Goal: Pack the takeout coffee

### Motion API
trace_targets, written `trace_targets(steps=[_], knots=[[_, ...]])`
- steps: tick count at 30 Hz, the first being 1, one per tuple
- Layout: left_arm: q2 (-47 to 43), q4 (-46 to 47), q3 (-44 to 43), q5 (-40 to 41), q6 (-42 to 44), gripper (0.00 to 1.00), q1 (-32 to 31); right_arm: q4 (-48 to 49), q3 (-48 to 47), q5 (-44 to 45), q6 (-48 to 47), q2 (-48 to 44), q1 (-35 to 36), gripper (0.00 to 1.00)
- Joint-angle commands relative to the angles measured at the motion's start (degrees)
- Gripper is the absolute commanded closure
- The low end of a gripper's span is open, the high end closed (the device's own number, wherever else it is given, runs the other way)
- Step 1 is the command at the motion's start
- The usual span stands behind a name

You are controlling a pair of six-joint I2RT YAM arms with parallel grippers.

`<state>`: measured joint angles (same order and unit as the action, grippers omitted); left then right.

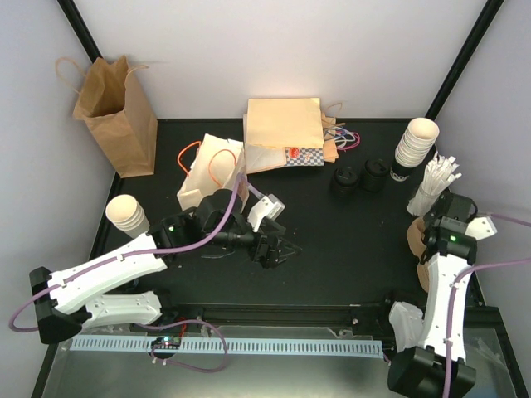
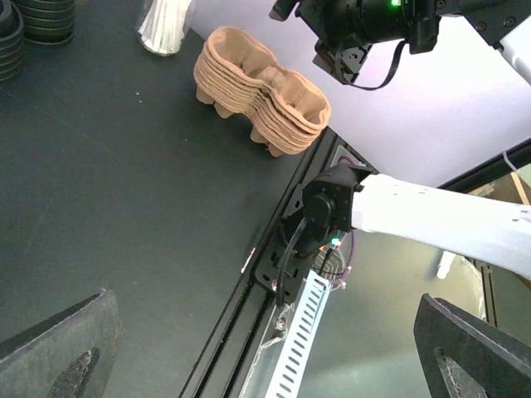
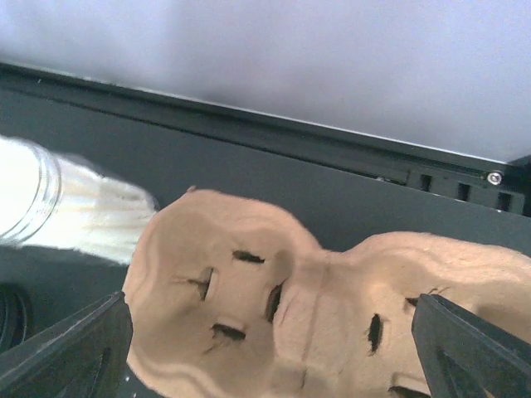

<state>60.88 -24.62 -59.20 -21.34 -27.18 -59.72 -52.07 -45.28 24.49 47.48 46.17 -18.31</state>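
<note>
A: Which step?
B: Fetching a carrier, I'd judge. The right gripper [image 3: 270, 348] hung spread directly above the carrier stack [image 3: 249, 274]; the left gripper [image 1: 280, 249] gaped, empty.
A: The coffee?
B: No lidded cup was discernible. The next move called for lowering and pinching only the top carrier.

A brown paper bag [image 1: 116, 112] is seen standing upright at the far left of the black surface [image 1: 348, 240]. A white paper bag with orange handles [image 1: 207, 170] is laid beside a stack of flat tan paper bags [image 1: 282, 133]. The left gripper [image 1: 284, 249] is held above the surface, fingers spread.
</note>
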Motion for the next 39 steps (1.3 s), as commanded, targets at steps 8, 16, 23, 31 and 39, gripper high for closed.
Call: trace_targets(steps=[8, 16, 23, 31, 39], knots=[[0.2, -3.9, -2.3, -2.8, 1.7, 0.01, -0.3, -0.4, 1.4, -10.6, 3.8, 2.8, -11.3, 0.07], [0.5, -3.1, -2.0, -1.7, 1.3, 0.01, -0.3, -2.8, -0.5, -12.8, 5.5, 8.0, -11.6, 0.04], [0.1, -3.9, -1.7, -0.9, 1.4, 0.01, -0.3, -6.2, -3.6, -13.1, 4.4, 15.6, -11.6, 0.04], [-0.2, -5.7, -1.4, 0.0, 2.1, 0.01, -0.3, -5.7, -4.2, -13.2, 3.3, 16.6, -11.6, 0.21], [-0.8, -6.4, -1.2, 0.3, 2.9, 0.01, -0.3, -7.2, -4.7, -12.3, 3.5, 14.8, -11.6, 0.50]])
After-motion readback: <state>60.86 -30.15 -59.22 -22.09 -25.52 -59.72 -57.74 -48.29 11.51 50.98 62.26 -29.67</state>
